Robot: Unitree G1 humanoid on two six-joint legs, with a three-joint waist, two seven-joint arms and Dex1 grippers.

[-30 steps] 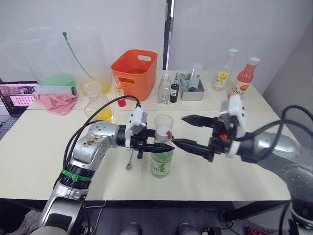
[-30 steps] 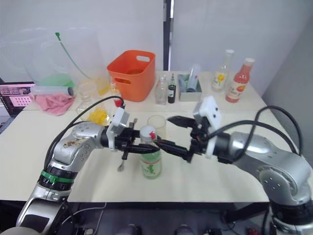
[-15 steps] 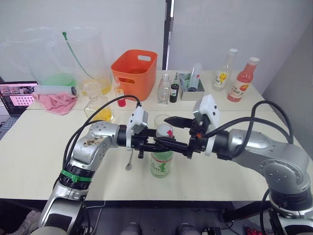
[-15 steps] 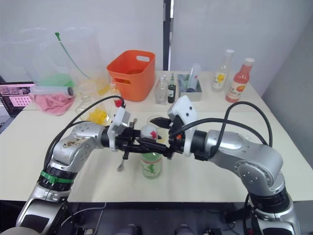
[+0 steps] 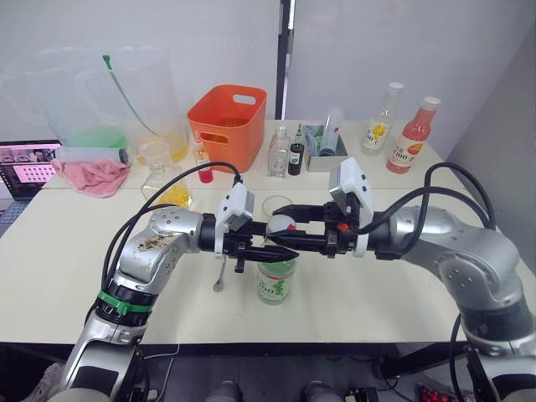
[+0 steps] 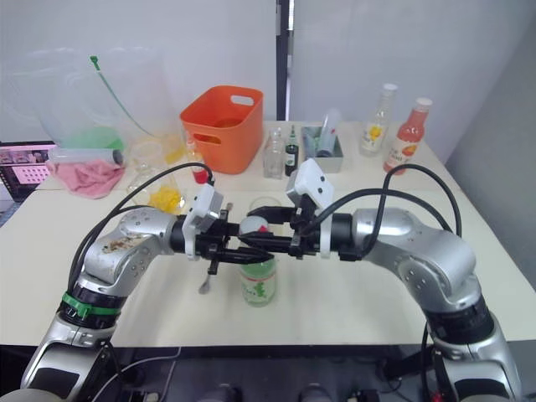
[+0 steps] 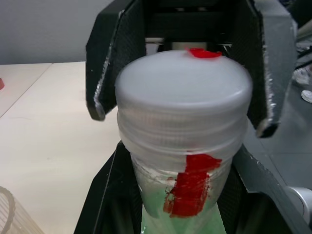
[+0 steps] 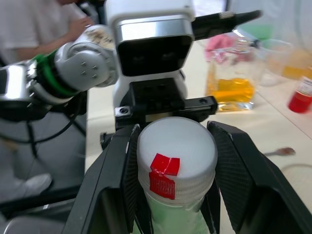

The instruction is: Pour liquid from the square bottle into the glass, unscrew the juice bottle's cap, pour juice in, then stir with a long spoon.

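The juice bottle (image 5: 275, 276) is standing upright near the table's (image 5: 50, 251) front edge, just in front of the glass (image 5: 276, 206), with the left gripper (image 5: 266, 248) clamped on its neck below the cap (image 8: 176, 146). The right gripper (image 5: 289, 235), which a second ago was hanging well to the right with jaws wide apart, is now bracketing the cap, its jaws closed on it and gripping. Judged from this, unscrewing is about to begin; the bottle itself is staying where it was.
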